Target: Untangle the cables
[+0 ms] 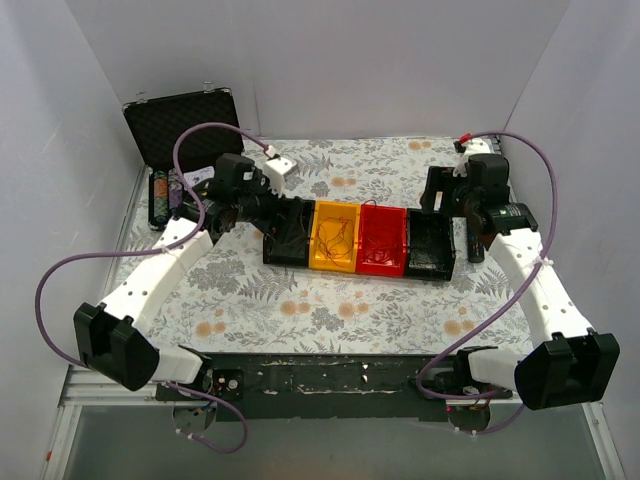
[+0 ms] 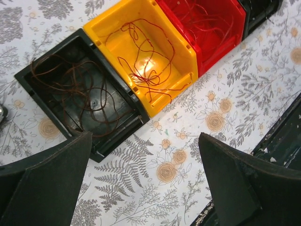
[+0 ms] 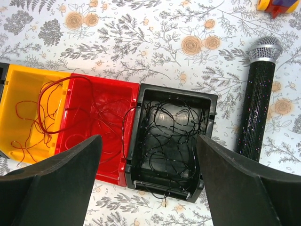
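A row of bins lies mid-table: a black bin (image 1: 287, 232), a yellow bin (image 1: 335, 238), a red bin (image 1: 382, 241) and another black bin (image 1: 429, 245). Thin red cables (image 2: 148, 66) lie loose in the yellow bin (image 2: 123, 19). Brownish-red cables (image 2: 80, 89) lie in the left black bin (image 2: 28, 75). Dark cables (image 3: 178, 136) fill the right black bin (image 3: 209, 101); red ones (image 3: 94, 117) lie in the red bin (image 3: 75, 94). My left gripper (image 2: 146, 188) is open and empty above the left black bin. My right gripper (image 3: 148, 188) is open and empty above the right black bin.
A black microphone (image 3: 257, 101) lies right of the bins. An open black case (image 1: 185, 122) stands at the back left, with small bottles (image 1: 160, 195) beside it. The flowered cloth (image 1: 340, 310) covers the table.
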You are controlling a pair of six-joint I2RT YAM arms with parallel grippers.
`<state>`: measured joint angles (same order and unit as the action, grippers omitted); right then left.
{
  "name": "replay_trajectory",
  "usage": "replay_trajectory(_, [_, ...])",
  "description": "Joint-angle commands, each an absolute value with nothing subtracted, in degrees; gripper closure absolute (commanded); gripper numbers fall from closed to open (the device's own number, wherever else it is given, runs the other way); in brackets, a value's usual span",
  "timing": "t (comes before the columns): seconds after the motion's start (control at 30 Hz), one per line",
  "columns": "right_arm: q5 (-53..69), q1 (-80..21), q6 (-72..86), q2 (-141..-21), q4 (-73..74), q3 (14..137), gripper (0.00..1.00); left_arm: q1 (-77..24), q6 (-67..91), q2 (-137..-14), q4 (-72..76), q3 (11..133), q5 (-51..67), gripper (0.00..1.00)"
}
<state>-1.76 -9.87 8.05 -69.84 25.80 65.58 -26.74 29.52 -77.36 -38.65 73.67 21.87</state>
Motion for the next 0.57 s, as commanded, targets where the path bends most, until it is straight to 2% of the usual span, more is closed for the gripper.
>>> replay_trajectory(0.0, [-4.3,-9.8,12.7,-68.6,28.9,67.8,0.11,-21.3,33.0,-77.1,-41.3,78.5,25.2,0.02])
replay_trajectory(0.17, [-5.5,-9.8,15.3,-64.9,27.4,61.5,0.09,-13.6,34.7,-78.6,-45.1,79.9,26.5,0.02])
replay_trajectory(0.33, [-2.5,-9.9,16.9,-60.7,22.3,53.7,0.09,-5.6,35.3,-74.4,-43.8,73.9,30.3,0.02])
replay_trajectory(0.53, [-0.4,-9.8,16.8,-63.4,23.7,53.2,0.08,5.3,32.4,-71.0,-41.8,65.8,33.8,0.02])
